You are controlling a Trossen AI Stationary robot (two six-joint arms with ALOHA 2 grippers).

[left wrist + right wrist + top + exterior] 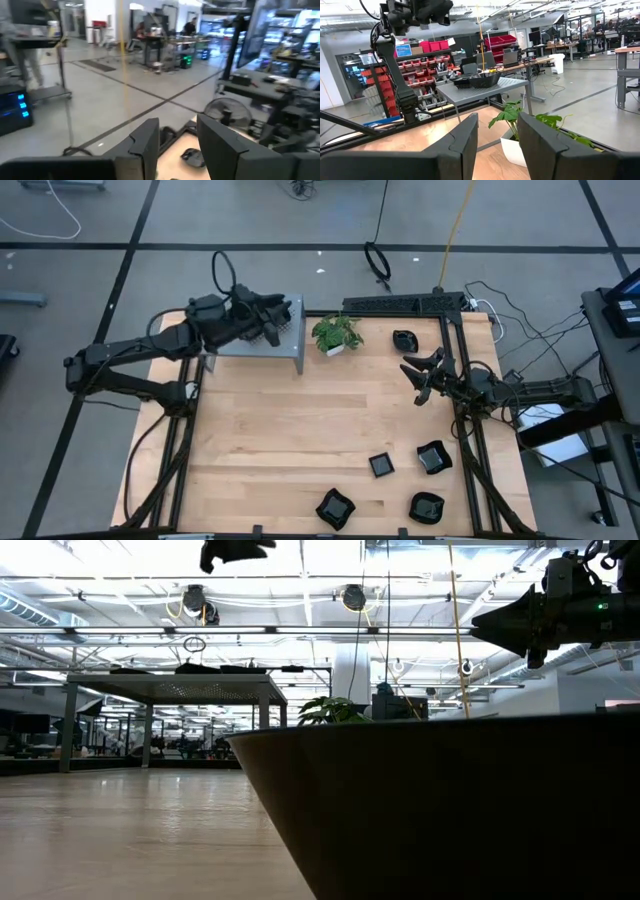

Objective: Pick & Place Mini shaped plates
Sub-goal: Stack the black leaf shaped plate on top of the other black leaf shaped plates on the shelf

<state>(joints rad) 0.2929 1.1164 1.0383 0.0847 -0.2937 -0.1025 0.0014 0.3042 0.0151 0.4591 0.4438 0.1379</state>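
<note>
Seen from above, the right tool [424, 376] hangs with its fingers spread and empty at the right of the frame, just below a lone black mini plate [404, 339] lying near the upper right corner of the desk [280, 440]. That dish sits up-frame and slightly left of the tool and looks the nearest candidate for a pick. Four more plates lie well apart along the lower right: a small square one [381, 465], a rounded one [433, 457], a wavy-edged one [335, 508] and another [426, 507] by the bottom edge, all on the right arm's side. The left tool [283, 317], jaws parted and holding nothing, hovers over a grey metal stand [262, 340] at upper centre-left, where the right wrist view shows dark dishes [481, 80] already piled on top. A small green potted plant [337, 334] stands between the stand and the nearest plate, likely the one obstacle on a carry across.
</note>
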